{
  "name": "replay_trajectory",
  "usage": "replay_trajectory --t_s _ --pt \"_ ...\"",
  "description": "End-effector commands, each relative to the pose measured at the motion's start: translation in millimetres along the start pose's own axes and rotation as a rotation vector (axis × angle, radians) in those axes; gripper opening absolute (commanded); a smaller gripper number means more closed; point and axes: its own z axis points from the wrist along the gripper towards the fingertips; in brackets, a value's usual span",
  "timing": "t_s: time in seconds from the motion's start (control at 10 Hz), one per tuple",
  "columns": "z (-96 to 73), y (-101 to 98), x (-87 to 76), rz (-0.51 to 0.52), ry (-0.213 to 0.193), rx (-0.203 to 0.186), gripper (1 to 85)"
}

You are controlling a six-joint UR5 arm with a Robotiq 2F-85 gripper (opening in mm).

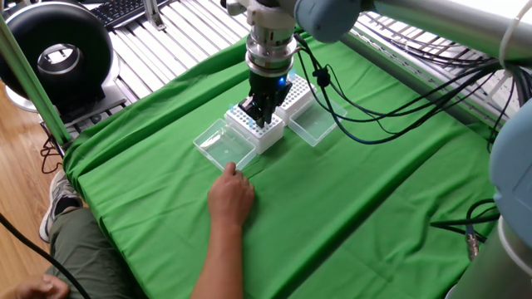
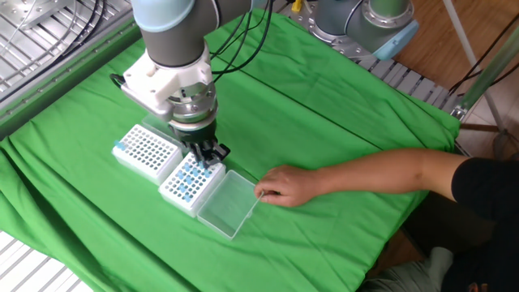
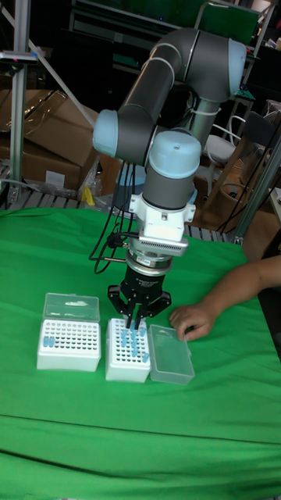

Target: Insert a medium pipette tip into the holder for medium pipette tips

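Note:
The holder (image 1: 261, 135) (image 2: 185, 189) (image 3: 125, 361) is a white rack with several blue tips in its holes and its clear lid (image 1: 221, 144) (image 2: 229, 204) (image 3: 170, 355) folded open beside it. My gripper (image 1: 257, 118) (image 2: 203, 159) (image 3: 138, 321) points straight down just over the rack's top, its fingers close together. They seem to pinch a thin, blue medium pipette tip (image 3: 140, 331) whose end reaches the holes. The tip is barely visible in the other views.
A second white tip rack (image 1: 296, 94) (image 2: 144, 151) (image 3: 69, 344) with its own open lid (image 1: 314, 125) stands right beside the first. A person's hand (image 1: 230, 196) (image 2: 285, 185) (image 3: 192, 320) rests on the green cloth (image 2: 340, 122) next to the open lid.

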Motion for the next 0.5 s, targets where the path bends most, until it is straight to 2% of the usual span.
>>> replay_trajectory --t_s 0.0,0.4 --pt "0.7 -3.6 -1.3 0.028 -0.008 0.008 13.3" --pt "-5.0 -4.9 2.1 0.086 0.006 0.053 1.0"
